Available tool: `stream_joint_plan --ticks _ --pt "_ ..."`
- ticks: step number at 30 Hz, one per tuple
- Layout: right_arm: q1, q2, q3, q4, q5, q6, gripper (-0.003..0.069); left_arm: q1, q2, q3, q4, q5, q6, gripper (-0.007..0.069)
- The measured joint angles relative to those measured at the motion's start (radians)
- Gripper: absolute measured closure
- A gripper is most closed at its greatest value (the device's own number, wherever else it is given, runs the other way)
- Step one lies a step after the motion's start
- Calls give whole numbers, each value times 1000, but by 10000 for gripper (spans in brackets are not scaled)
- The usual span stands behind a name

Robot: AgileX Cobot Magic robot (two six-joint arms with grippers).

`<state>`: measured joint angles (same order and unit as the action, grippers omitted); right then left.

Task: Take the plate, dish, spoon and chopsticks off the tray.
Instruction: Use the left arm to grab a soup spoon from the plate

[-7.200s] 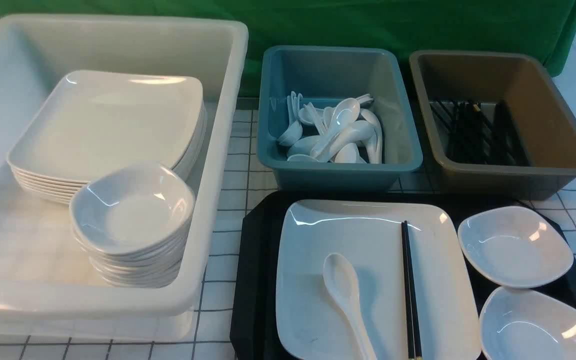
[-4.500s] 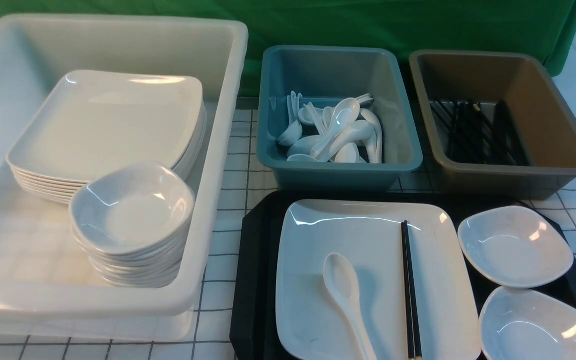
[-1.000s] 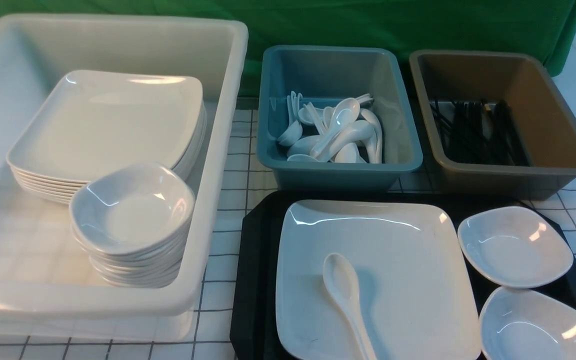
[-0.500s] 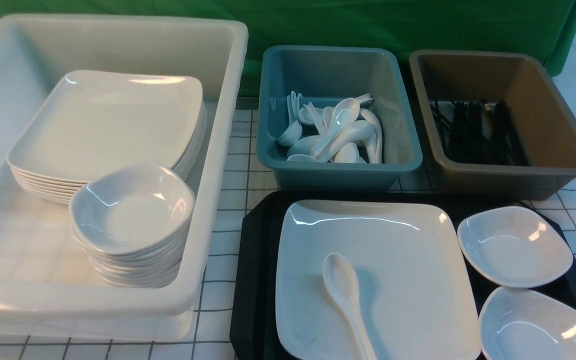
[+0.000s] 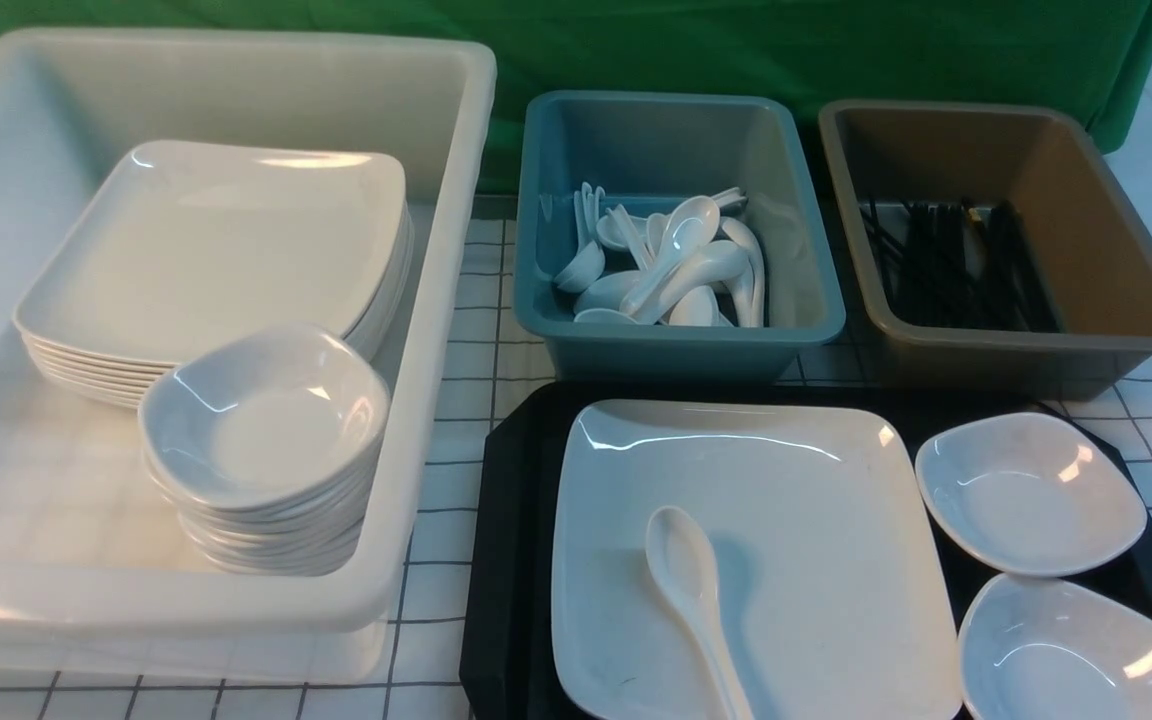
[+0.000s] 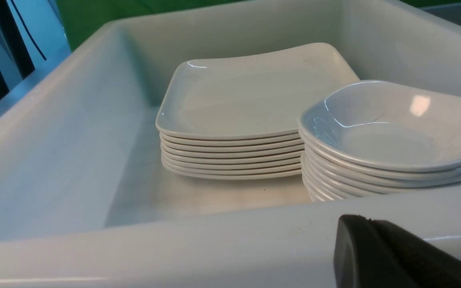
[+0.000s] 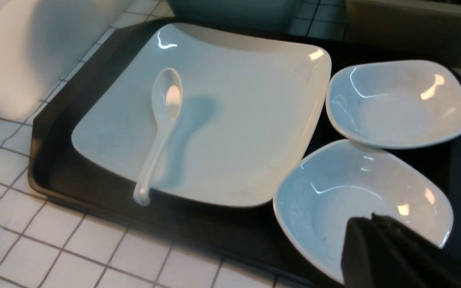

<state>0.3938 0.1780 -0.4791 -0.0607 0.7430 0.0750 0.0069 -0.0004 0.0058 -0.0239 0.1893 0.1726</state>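
The black tray point(image 5: 506, 520) point(image 7: 54, 120) carries the big white square plate point(image 5: 786, 480) point(image 7: 246, 120). The white spoon point(image 5: 691, 590) point(image 7: 162, 124) lies on the plate, its handle over the near rim. Two small white dishes point(image 5: 1031, 495) point(image 5: 1076, 655) sit on the tray's right side. No chopsticks lie on the tray; black chopsticks point(image 5: 946, 265) are piled in the brown tub. My right gripper point(image 7: 372, 218) hovers shut and empty in front of the nearer dish point(image 7: 346, 204). My left gripper point(image 6: 370, 221) is shut and empty just outside the white tub's near wall.
The big white tub point(image 5: 436, 300) on the left holds a stack of square plates point(image 5: 216, 240) and a stack of small dishes point(image 5: 266, 420). Behind the tray stand a blue tub point(image 5: 681, 345) of white spoons and the brown tub point(image 5: 1116, 250). A green cloth hangs behind.
The chopsticks that lay on the plate in the two oldest frames are gone from it, and the brown tub's black pile looks fuller. Over the last second nothing has visibly moved.
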Motion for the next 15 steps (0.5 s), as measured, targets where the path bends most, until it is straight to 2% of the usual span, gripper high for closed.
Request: stream_joint_plan --ticks 4,6,8,11,13,15 --pt "0 0 5 2 -3 1 621 0 0 0 24 -13 0 603" --pt "0 0 6 3 -3 1 619 0 0 0 -7 -22 -14 603" --pt "0 0 7 3 -3 1 617 0 0 0 -163 -36 -104 603" --pt "0 0 8 3 -4 2 617 0 0 0 -527 -46 -344 603" --pt "0 0 8 3 -6 2 614 0 0 0 -720 -47 -454 603" --pt "0 0 8 3 -7 1 612 0 0 0 -816 -54 -502 603"
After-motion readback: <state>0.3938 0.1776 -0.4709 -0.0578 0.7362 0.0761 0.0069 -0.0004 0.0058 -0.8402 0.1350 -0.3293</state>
